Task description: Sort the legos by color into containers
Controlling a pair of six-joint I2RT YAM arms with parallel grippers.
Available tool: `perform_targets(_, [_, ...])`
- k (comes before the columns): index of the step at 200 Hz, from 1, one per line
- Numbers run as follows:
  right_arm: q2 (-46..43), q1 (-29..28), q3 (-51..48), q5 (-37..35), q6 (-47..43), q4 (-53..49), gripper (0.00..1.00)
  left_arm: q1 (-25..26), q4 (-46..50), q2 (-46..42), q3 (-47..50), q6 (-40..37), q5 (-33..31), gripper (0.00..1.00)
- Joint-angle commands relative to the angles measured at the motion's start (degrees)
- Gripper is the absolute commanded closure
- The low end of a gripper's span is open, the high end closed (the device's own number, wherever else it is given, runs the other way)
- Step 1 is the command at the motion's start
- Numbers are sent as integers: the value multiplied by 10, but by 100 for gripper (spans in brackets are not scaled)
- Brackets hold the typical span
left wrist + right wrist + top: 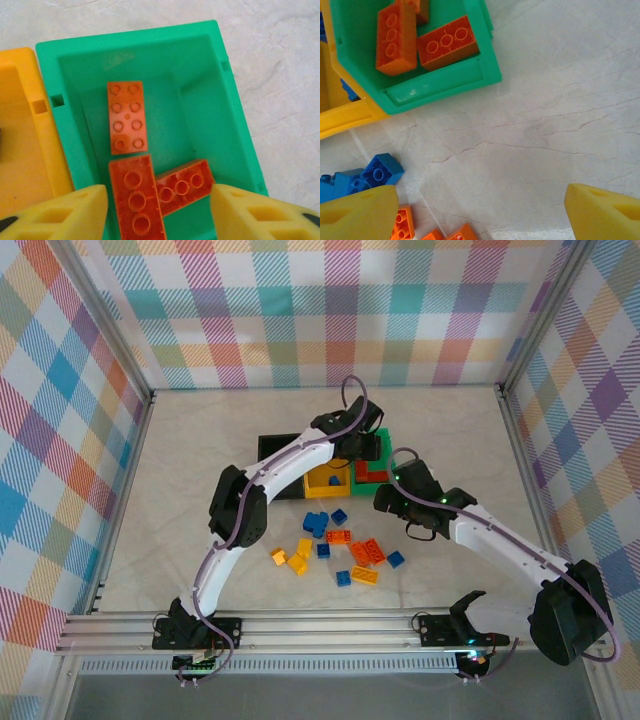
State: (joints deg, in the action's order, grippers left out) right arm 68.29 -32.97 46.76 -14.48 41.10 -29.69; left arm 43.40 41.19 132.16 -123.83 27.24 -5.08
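Flat in green rectangular plastic bin point(235, 125), two orange-red studded plastic bricks point(127, 117) lengthwise along it, third brick point(185, 186) crosswise against one; left gripper point(160, 215), right gripper point(480, 210) both parted, empty.

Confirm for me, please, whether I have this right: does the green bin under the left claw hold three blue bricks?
Not quite. The three bricks in the green bin are orange-red, not blue, as the left wrist view shows. The rest stands: there are three of them, and the bin lies under the left claw.
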Motion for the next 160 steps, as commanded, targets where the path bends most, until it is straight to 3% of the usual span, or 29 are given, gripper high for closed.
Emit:
perform_targets(1, [4, 2, -6, 36, -17, 10, 13, -2, -6, -46, -3, 7, 17, 36])
perform_targets(30, [20, -1, -10, 58, -27, 3, 15, -1, -74, -161, 115, 19, 30, 16])
perform_targets(55, [35, -10, -19, 77, -35, 0, 17, 5, -133, -274, 277, 35, 38, 0])
perform_targets(108, [97, -64, -33, 114, -48, -3, 21, 28, -150, -514, 579, 73, 6, 0])
perform_targets(160, [152, -88, -31, 134, -62, 2, 29, 29, -97, -668, 748, 124, -24, 0])
